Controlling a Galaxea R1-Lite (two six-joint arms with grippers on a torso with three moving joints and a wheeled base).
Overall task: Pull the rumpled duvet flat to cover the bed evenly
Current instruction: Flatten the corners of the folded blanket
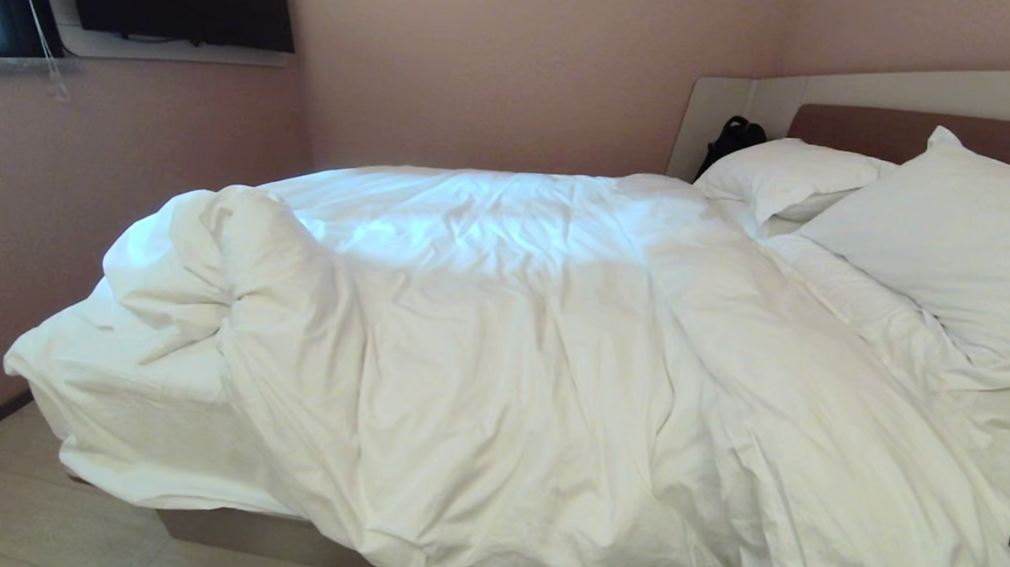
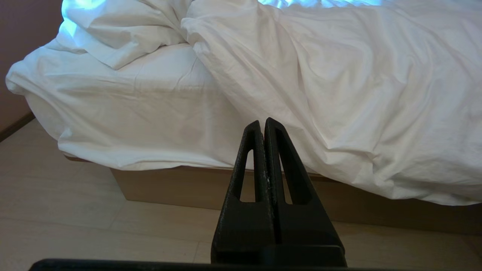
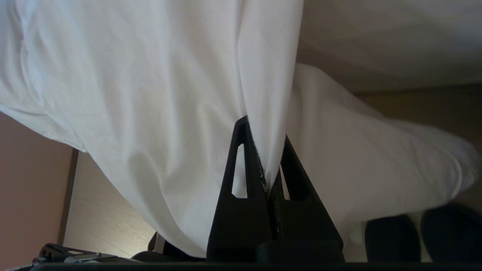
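Head view: the duvet [image 1: 553, 354] lies across the bed [image 1: 289, 542], bunched into a thick roll at the foot-end left corner, where bare mattress sheet [image 1: 134, 387] shows. On the near side it hangs over the edge. 2 pillows [image 1: 941, 243] rest against the headboard [image 1: 887, 130], with a black bag [image 1: 733, 136] beside them. A sliver of the right arm shows at the frame's right edge.

Left wrist view: the left gripper [image 2: 262, 124] hangs parked beside the bed, fingers pressed together on nothing, pointing toward the box base [image 2: 169, 188] and the exposed sheet corner.

Right wrist view: the right gripper [image 3: 265, 150] is pinching a fold of the duvet cloth [image 3: 150, 94], which drapes away taut from the fingers, with floor [image 3: 101, 222] below.

The step in hand looks like the pull itself. Next, I judge, the right arm should draw the pinched edge outward to flatten it, then the rolled corner needs spreading over the bare sheet.
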